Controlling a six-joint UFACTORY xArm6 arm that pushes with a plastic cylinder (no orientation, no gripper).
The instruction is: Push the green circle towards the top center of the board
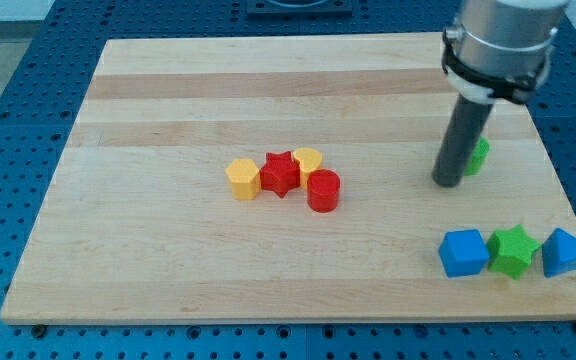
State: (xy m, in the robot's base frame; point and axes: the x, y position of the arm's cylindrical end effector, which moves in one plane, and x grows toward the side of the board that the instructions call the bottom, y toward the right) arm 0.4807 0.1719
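The green circle (479, 156) lies at the view's right, mostly hidden behind the dark rod; only its right edge shows. My tip (447, 183) rests on the board just left of and slightly below the green circle, touching or almost touching it. The wooden board (268, 90) stretches up and left from there.
A yellow hexagon (242, 179), a red star (280, 173), a yellow heart (308, 160) and a red cylinder (323, 190) cluster at the middle. A blue cube (464, 252), a green star (513, 250) and a blue triangle (565, 252) line the bottom right.
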